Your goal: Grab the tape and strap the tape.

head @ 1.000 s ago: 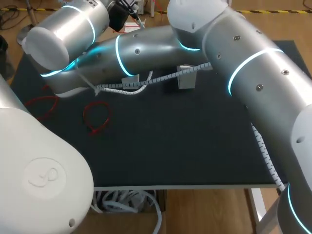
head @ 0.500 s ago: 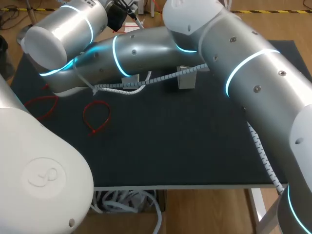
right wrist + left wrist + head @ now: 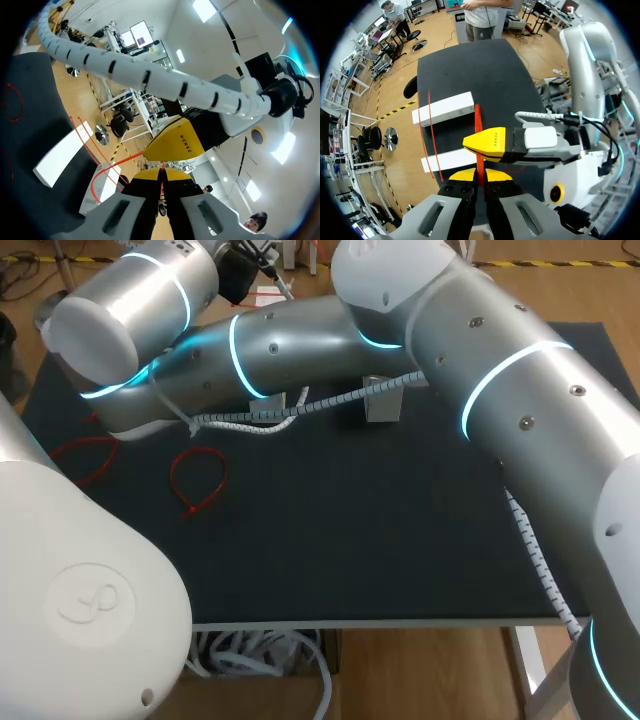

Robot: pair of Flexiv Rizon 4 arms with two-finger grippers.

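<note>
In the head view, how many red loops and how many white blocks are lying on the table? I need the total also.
Red loops: 2
White blocks: 2
Total: 4

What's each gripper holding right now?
Left gripper: shut on the red tie.
Right gripper: also shut on the red tie.

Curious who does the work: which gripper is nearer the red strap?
Neither: the left gripper is shut on the red strap, and the right gripper is shut on it too, just ahead of the left's tips.
</note>
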